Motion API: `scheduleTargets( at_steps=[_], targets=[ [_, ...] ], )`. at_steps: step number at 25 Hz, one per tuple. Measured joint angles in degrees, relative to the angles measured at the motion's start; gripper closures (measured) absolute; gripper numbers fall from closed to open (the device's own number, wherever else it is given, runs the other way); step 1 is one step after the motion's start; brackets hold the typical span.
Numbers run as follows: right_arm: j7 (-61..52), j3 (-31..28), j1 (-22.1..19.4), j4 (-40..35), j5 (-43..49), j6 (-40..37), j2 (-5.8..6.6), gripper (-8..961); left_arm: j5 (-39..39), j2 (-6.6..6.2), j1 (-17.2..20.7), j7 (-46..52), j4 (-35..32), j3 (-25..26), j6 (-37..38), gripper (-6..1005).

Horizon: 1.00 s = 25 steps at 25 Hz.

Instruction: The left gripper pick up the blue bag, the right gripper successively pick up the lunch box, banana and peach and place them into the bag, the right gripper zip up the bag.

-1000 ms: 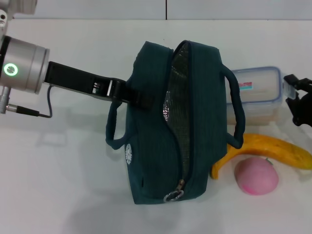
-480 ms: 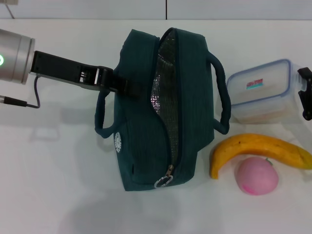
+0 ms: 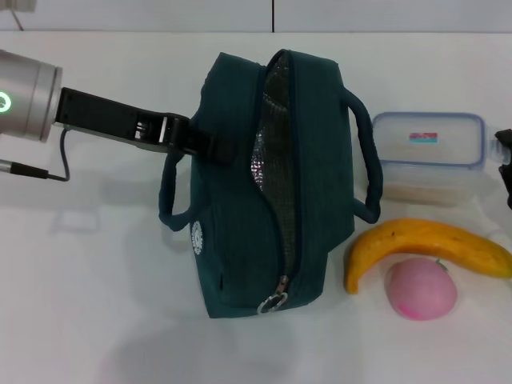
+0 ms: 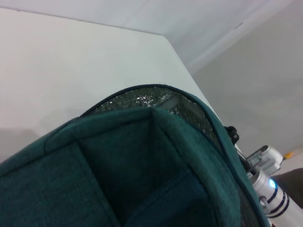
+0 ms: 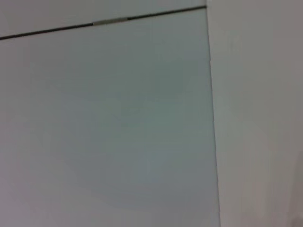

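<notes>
The blue bag (image 3: 240, 208) stands upright on the white table, its zipper open and silver lining (image 3: 268, 152) showing. My left gripper (image 3: 214, 149) reaches in from the left and is shut on the bag's near edge by one handle. The left wrist view shows the blue bag (image 4: 118, 170) up close, with its foil lining (image 4: 142, 100). The lunch box (image 3: 428, 156) sits flat to the right of the bag. In front of it lie the banana (image 3: 432, 242) and the peach (image 3: 422, 289). Only a black sliver of my right gripper (image 3: 506, 164) shows at the right edge, beside the lunch box.
The zipper's metal ring pull (image 3: 272, 304) hangs at the bag's near end. One loop handle (image 3: 368, 172) almost touches the lunch box. A thin cable (image 3: 48, 172) trails under my left arm. The right wrist view shows only a pale surface with a dark seam (image 5: 109, 21).
The bag was pulled left with my left gripper, off the lunch box and banana. My right gripper slid right, almost out of view. The lunch box looked tilted half a second ago and now lies flat.
</notes>
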<state>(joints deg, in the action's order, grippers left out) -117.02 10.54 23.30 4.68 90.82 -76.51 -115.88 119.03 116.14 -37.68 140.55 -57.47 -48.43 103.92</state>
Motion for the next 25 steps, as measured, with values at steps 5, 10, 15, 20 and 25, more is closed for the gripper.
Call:
scheduleTargets(
  at_steps=[5, 10, 15, 20, 25],
  targets=[
    [0.1, 1.8, 0.6, -4.9, 0.3, -0.5, 0.24, 866, 0.1, 0.15, 0.0, -0.2, 0.0, -0.1, 0.1, 964],
    [0.1, 7.8, 2.3, -11.3, 0.4, -0.3, 0.46, 866, 0.2, 0.32, 0.4, -0.3, 0.0, -0.2, 0.2, 964],
    [0.1, 16.1, 3.8, -16.8, 0.4, 0.5, 0.81, 867, 0.2, 0.59, 0.8, -0.2, 0.0, -0.2, 0.2, 963],
    [0.2, 21.4, 4.1, -19.3, 0.4, 3.0, 1.70, 867, 0.2, 0.85, 0.9, -0.2, 0.7, -0.2, 0.4, 963],
    [4.2, 22.3, 4.1, -19.8, 0.4, 4.0, 2.86, 868, 0.1, 0.85, 0.9, -0.2, 0.9, -0.2, 0.4, 963]
  ],
)
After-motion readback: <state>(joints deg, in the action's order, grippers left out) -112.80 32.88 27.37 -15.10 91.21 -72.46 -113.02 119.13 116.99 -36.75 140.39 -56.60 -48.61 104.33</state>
